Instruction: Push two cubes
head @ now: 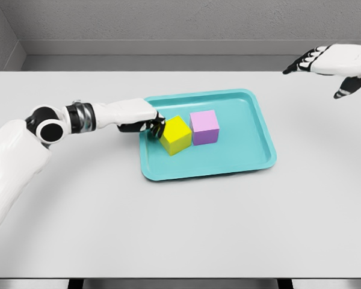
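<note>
Left robot hand (145, 122) pressed against the yellow cube (176, 135) on the teal tray (253, 158).
Its fingers are curled, holding nothing, touching the cube's left side. The yellow cube sits tilted, touching the pink cube (204, 127) beside it. The right robot hand (325, 62) hovers with relaxed fingers above the table (180, 229), well apart.

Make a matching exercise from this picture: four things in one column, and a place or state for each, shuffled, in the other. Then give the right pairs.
Things:
1. yellow cube
2. pink cube
3. left hand
4. right hand

Places or states:
A. raised above the table's far right corner, fingers spread, holding nothing
B. on the teal tray, right of the other cube
C. reaching over the tray's left rim, fingers against a cube
D. on the tray, turned at an angle, nearest the left rim

Pairs: 1-D, 2-B, 3-C, 4-A
</note>
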